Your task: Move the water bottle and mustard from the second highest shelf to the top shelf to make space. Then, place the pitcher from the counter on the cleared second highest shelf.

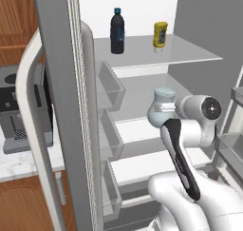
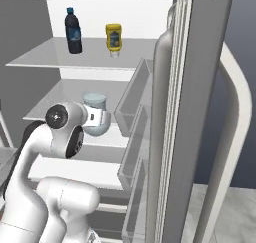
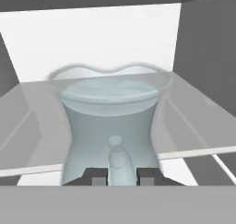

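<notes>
The dark water bottle [image 1: 117, 31] [image 2: 73, 31] and the yellow mustard [image 1: 160, 36] [image 2: 113, 38] stand upright side by side on the top shelf [image 1: 194, 55] [image 2: 35, 57] of the open fridge. My gripper [image 3: 119, 177] is shut on the pale blue-grey pitcher [image 1: 162, 105] [image 2: 95, 113] [image 3: 113, 110], its fingertips clamped on a small handle low on the body. The pitcher is upright at the front edge of the second highest shelf [image 1: 135, 90] [image 2: 57, 99] [image 3: 198, 117]. Whether its base rests on that shelf I cannot tell.
The open fridge door [image 1: 61, 106] [image 2: 200, 112] carries clear door bins [image 1: 111, 87] [image 2: 135, 94] close beside the pitcher. White lower shelves [image 1: 137, 130] lie below. A coffee machine [image 1: 14, 111] stands on the marble counter [image 1: 19, 166] left of the door.
</notes>
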